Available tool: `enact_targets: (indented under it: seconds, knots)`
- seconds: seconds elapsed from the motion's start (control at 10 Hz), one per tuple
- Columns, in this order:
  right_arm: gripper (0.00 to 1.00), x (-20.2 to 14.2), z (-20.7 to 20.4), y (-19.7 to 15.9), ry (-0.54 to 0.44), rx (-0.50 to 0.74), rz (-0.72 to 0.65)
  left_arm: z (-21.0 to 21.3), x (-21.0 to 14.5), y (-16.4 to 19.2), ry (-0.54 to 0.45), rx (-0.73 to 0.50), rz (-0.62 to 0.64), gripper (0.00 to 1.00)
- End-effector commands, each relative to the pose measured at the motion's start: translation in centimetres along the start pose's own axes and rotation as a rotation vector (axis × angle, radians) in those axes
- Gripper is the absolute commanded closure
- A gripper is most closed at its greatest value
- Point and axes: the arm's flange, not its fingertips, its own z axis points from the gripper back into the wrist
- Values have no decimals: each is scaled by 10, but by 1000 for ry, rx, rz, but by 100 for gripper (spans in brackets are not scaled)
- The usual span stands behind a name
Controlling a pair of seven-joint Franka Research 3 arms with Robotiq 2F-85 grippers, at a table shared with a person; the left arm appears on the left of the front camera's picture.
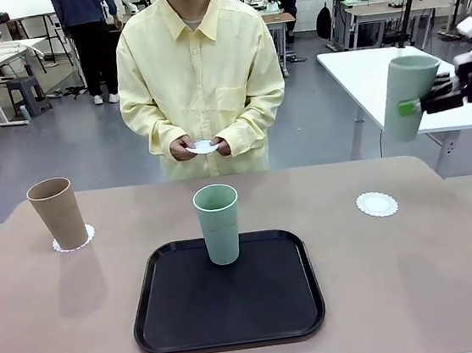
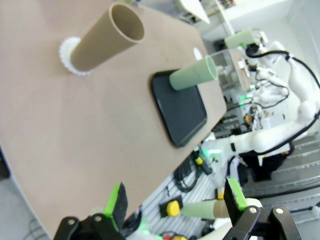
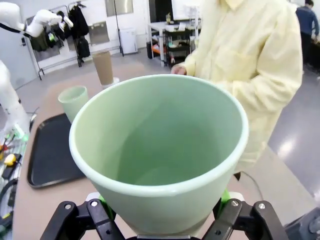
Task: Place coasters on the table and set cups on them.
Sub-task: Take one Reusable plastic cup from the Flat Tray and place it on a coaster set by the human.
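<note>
A tan cup (image 1: 57, 214) (image 2: 105, 37) stands on a coaster (image 1: 73, 239) (image 2: 69, 54) at the table's (image 1: 451, 271) left. On the black tray (image 1: 229, 314) a mint cup (image 1: 218, 224) (image 2: 193, 75) stands upright. My right gripper (image 1: 420, 106) (image 3: 160, 227) is shut on another mint cup (image 1: 410, 95) (image 3: 160, 150), held in the air off the table's far right. Below and left of it a bare coaster (image 1: 377, 204) lies on the table. The person holds one more coaster (image 1: 203, 147) in both hands. In the left wrist view my left gripper (image 2: 175, 200) is open and holds nothing, high over the table's edge.
The tray (image 2: 180, 107) (image 3: 50, 150) lies in the middle near the robot's side. The person stands at the far edge, hands close to the chest. A white-topped table (image 1: 361, 73) stands behind at the right, under the lifted cup.
</note>
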Motion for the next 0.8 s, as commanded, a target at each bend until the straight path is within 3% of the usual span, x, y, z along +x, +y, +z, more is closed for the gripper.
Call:
enact_targets:
  seconds: [0.0, 0.4, 0.7]
  knots:
    - [15, -23, -20, -13, 51, 12, 39, 1, 1, -3, -16, -14, 12, 0]
    - [15, -79, -45, -8, 44, 103, 70, 1, 1, -3, -16, -14, 12, 0]
    - [15, -99, -50, -3, 5, 167, 11, 1, 1, -3, -16, -14, 12, 0]
